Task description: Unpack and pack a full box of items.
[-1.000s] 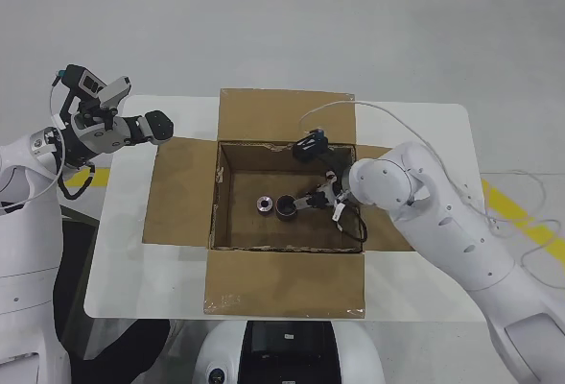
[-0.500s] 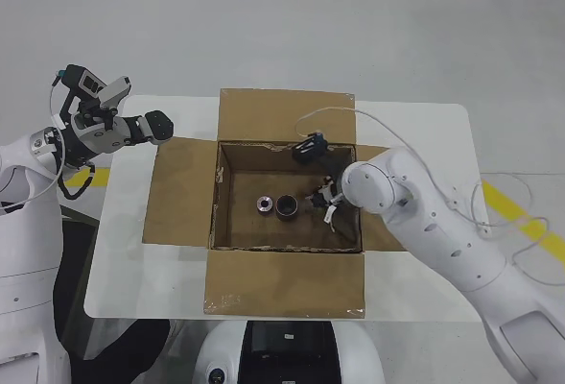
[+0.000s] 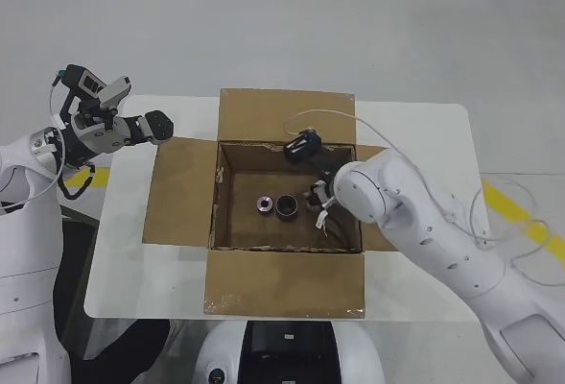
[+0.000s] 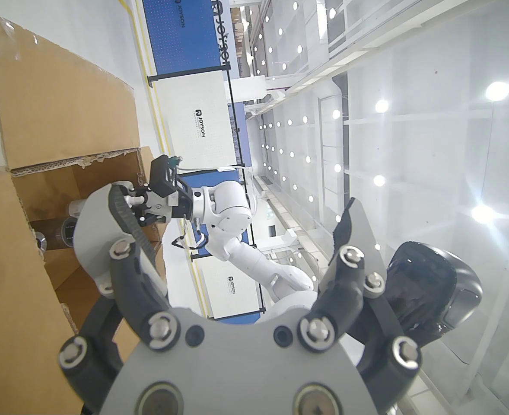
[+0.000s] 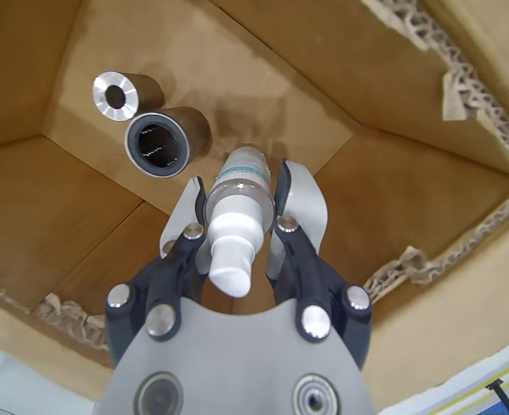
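White tabletop (image 3: 119, 278) carries one open cardboard box (image 3: 287, 278), its four flaps folded out flat. On the box floor stand two upright metal pieces just beside each other: one silver cylinder (image 5: 115, 96) with a narrow bore and one dark-rimmed cylinder (image 5: 161, 145) with a wide bore. A third item, a single clear spray bottle (image 5: 237, 218) with a white cap, sits inside the box near the dark-rimmed cylinder. The right gripper (image 5: 241, 177) pinches it around the shoulder, one pale finger pressed to each side and the nozzle pointing back toward the wrist. Whether the bottle's base touches the cardboard cannot be told. The left gripper (image 4: 233, 202) hangs by the table's far left corner, beside the box's left flap, fingers spread wide with nothing between them.
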{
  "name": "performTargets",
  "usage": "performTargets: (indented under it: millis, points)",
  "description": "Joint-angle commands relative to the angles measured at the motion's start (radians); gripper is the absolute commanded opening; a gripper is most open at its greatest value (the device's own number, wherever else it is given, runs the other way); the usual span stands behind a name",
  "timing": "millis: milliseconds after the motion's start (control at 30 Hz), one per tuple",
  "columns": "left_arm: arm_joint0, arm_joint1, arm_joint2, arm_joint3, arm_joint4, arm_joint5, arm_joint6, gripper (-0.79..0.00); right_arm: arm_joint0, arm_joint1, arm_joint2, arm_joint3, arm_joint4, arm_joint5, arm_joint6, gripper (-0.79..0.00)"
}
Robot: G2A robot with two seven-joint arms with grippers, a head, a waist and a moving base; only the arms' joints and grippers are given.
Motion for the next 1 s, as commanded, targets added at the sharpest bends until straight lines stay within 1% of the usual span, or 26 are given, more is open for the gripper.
performTargets:
  millis: [0,133,200,367,433,500,567,733,967]
  points:
    - [0.000,0.000,0.000,0.000,0.000,0.000,0.000,0.000,-0.007,0.002,0.012,-0.036,-0.014,0.003,0.008,-0.785]
    - [0.000,0.000,0.000,0.000,0.000,0.000,0.000,0.000,-0.016,0.009,0.042,-0.104,-0.048,-0.001,0.027,-0.785]
    - [0.000,0.000,0.000,0.000,0.000,0.000,0.000,0.000,-0.024,0.013,0.056,-0.144,-0.061,-0.028,0.024,-0.785]
    - [0.000,0.000,0.000,0.000,0.000,0.000,0.000,0.000,-0.057,0.023,0.107,-0.227,-0.066,-0.071,-0.012,-0.785]
    - [0.000,0.000,0.000,0.000,0.000,0.000,0.000,0.000,-0.078,0.029,0.143,-0.263,-0.052,-0.083,-0.034,-0.785]
    - [0.000,0.000,0.000,0.000,0.000,0.000,0.000,0.000,-0.106,0.034,0.187,-0.294,-0.006,-0.114,-0.076,-0.785]
    - [0.000,0.000,0.000,0.000,0.000,0.000,0.000,0.000,-0.126,0.042,0.218,-0.311,-0.039,-0.117,-0.071,-0.785]
    - [0.000,0.000,0.000,0.000,0.000,0.000,0.000,0.000,-0.179,0.054,0.303,-0.365,-0.035,-0.106,-0.110,-0.785]
    - [0.000,0.000,0.000,0.000,0.000,0.000,0.000,0.000,-0.282,0.080,0.468,-0.461,-0.077,-0.093,-0.123,-0.785]
